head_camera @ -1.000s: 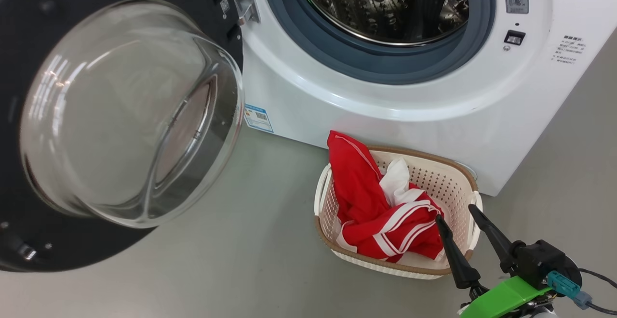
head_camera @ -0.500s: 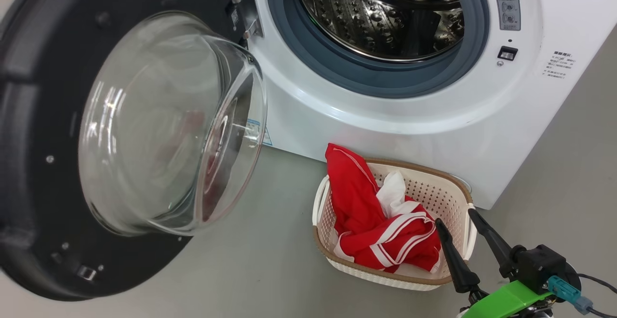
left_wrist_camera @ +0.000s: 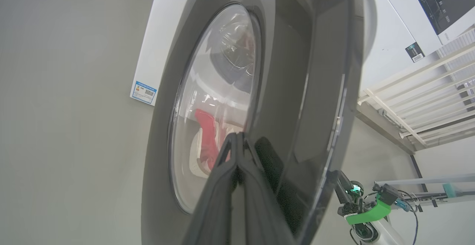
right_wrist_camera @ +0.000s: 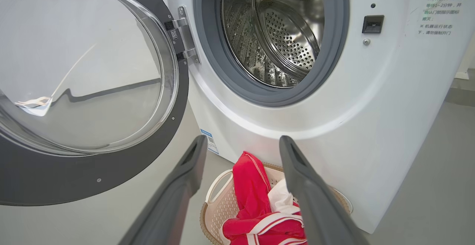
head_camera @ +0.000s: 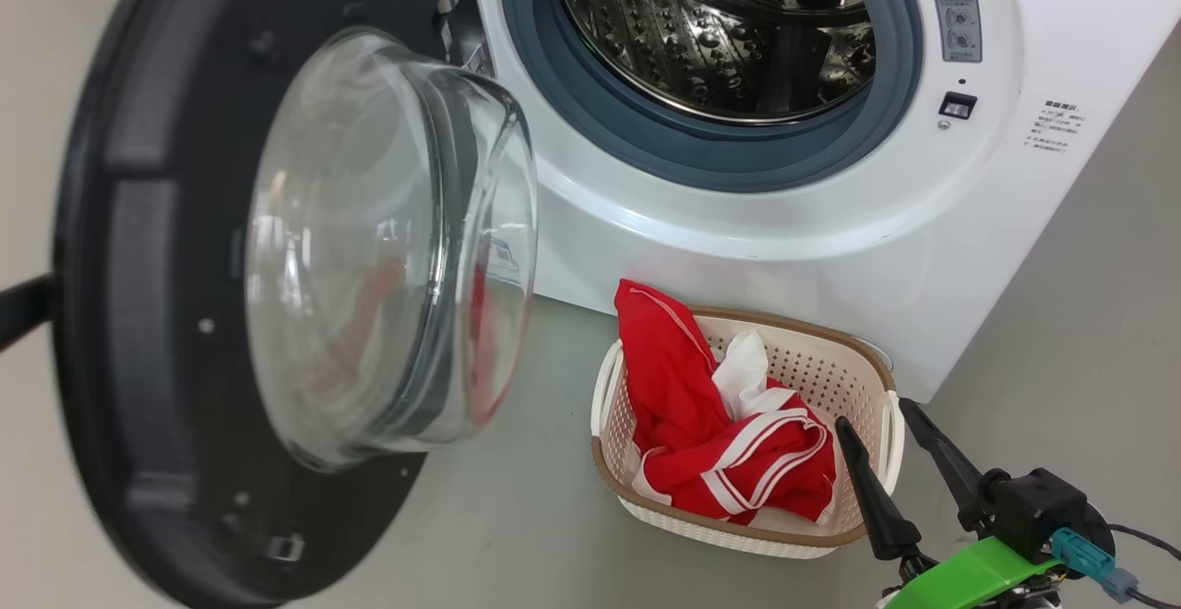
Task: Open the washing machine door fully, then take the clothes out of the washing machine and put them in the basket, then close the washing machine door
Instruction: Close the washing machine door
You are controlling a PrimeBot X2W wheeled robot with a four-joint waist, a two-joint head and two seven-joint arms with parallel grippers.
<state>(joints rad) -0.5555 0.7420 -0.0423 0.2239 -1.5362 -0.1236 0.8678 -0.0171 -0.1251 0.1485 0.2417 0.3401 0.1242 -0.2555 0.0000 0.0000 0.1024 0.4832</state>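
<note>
Head view, black washing machine door (head_camera: pixel 295 277) open (bulging clear window), left jaws together, right jaws spread.

Drum mouth (head_camera: pixel 720 46) of the washing machine (head_camera: pixel 757 249): straight way in from front and right. Left approach narrowed: washing machine door (head_camera: pixel 138 314) stands part-swung, glass bowl (head_camera: pixel 369 249) jutting toward the opening. Basket (head_camera: pixel 830 371) low, just before the machine's front. Clothes (head_camera: pixel 710 443) heaped in its left half, perforated wall bare on the right. Open floor (head_camera: pixel 517 517) between door and basket.
</note>
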